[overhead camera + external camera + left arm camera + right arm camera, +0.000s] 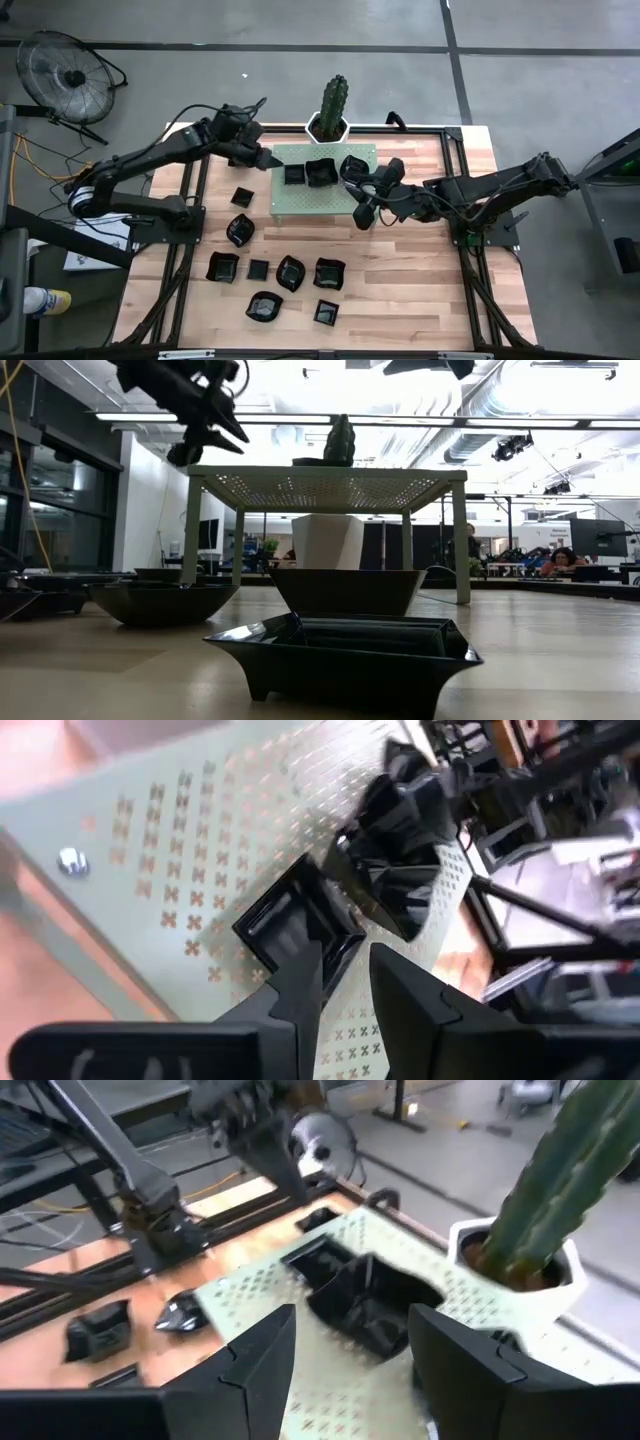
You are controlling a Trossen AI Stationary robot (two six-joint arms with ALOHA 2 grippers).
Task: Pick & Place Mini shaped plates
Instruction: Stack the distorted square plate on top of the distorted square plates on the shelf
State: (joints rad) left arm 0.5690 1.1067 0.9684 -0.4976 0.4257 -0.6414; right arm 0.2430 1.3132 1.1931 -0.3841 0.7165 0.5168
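Observation:
Three mini shaped plates (pixel 294 174) (pixel 320 172) (pixel 353 165), glossy black, rest side by side on the pale green perforated stand (pixel 300 200). Several more plates (pixel 291 272) lie on the wooden table in front of it. My left gripper (pixel 268 158) hovers open at the stand's far left corner, just short of the square plate (pixel 290 915), with nothing between its fingers (pixel 345 965). My right gripper (pixel 362 205) stands open above the stand's right part. The nearest plate (pixel 370 1305) lies beyond its fingertips (pixel 352 1330).
A cactus in a white pot (pixel 332 110) stands just behind the stand's far edge. Loose plates (pixel 240 230) (pixel 265 306) (pixel 326 313) dot the table's left and near middle. The black frame rails (pixel 455 150) border the table. A fan (pixel 65 75) stands on the floor, far left.

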